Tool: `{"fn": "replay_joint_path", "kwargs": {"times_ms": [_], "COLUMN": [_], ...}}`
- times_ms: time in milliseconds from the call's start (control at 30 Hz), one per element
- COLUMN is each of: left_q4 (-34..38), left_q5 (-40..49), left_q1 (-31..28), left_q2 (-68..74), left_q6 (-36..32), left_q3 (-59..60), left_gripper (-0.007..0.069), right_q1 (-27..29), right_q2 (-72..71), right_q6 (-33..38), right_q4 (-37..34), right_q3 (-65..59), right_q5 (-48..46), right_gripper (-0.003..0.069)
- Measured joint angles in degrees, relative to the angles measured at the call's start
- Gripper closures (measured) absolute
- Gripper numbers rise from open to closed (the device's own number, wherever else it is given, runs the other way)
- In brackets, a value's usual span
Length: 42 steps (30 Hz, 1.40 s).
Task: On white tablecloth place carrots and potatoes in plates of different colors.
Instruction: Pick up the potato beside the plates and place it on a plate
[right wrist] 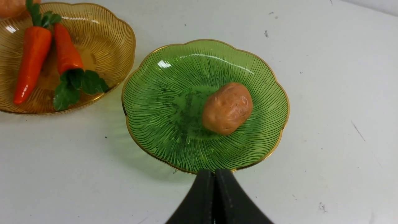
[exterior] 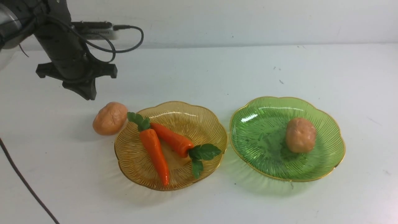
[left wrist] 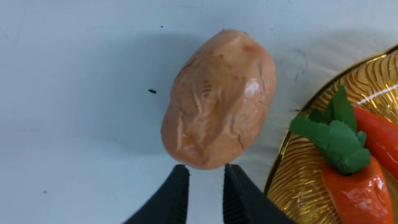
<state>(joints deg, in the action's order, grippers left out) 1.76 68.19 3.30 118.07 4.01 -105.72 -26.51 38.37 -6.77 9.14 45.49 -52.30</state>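
Note:
On the white tablecloth (exterior: 217, 71) stand an amber plate (exterior: 199, 124) and a green plate (exterior: 258, 130). Two carrots (exterior: 155, 152) (exterior: 174, 140) lie side by side in the amber plate. One potato (exterior: 300, 134) lies in the green plate. A second potato (exterior: 110, 118) rests on the cloth, just left of the amber plate. My left gripper (left wrist: 205, 169) hangs above and behind this potato (left wrist: 217, 99), open by a narrow gap with nothing between its fingers. My right gripper (right wrist: 214, 171) is shut and empty, high above the cloth; it does not show in the front view.
A black cable (exterior: 25, 183) runs across the cloth at the front left. Another cable (exterior: 130, 40) loops off the left arm. The cloth ends at a white wall (exterior: 248, 18) at the back.

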Motion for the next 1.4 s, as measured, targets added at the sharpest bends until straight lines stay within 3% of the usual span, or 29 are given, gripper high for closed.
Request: {"fn": "replay_joint_path", "kwargs": {"times_ms": [133,267,367,433,633,700,800,867,1100,1233,1400], "left_q4": [0.6,0.5,0.5,0.5,0.4,0.3,-0.2,-1.8,-4.6,1.0,11.8], "left_q5": [-2.1,-4.7,-6.4,-7.3,-8.5,-8.6,-7.1,-4.4,1.9,1.9,2.0], "left_q1": [0.0,0.0,0.0,0.0,0.0,0.0,0.0,-0.1,-1.0,1.2,9.7], "left_q2": [0.8,2.2,4.2,5.8,9.1,9.6,10.2,10.2,5.7,0.7,-1.0], "left_q6": [0.1,-0.4,-1.6,-2.6,-3.2,-3.2,-3.2,-3.2,-0.8,-0.5,-0.6], "left_q3": [0.0,0.0,0.0,0.0,0.0,0.0,-0.2,-0.7,-8.7,-13.3,-14.4], "left_gripper": [0.0303,0.0085,-0.0029,-0.0057,-0.0045,0.0001,0.0147,0.0206,0.0247,0.0247,0.0247], "right_q1": [0.0,0.0,0.0,0.0,0.0,0.0,0.0,0.0,0.0,0.0,0.0], "right_q2": [0.0,0.0,0.0,0.0,0.0,0.0,0.0,0.0,0.0,0.0,0.1], "right_q6": [0.0,0.0,0.0,0.0,0.0,0.0,0.0,0.0,0.0,-0.1,-2.2], "right_q4": [0.0,0.0,0.0,-0.1,-0.1,-0.2,-0.2,-0.2,-0.2,-0.2,-0.3], "right_q3": [0.0,0.0,0.0,0.0,0.0,0.0,0.0,0.0,0.0,0.0,0.0], "right_q5": [0.0,0.0,0.0,0.0,0.0,0.0,0.0,0.0,0.0,0.0,0.7], "right_gripper": [0.0674,0.0674,0.0674,0.0674,0.0674,0.0674,0.0674,0.0674,0.0674,0.0674,0.0674]}}
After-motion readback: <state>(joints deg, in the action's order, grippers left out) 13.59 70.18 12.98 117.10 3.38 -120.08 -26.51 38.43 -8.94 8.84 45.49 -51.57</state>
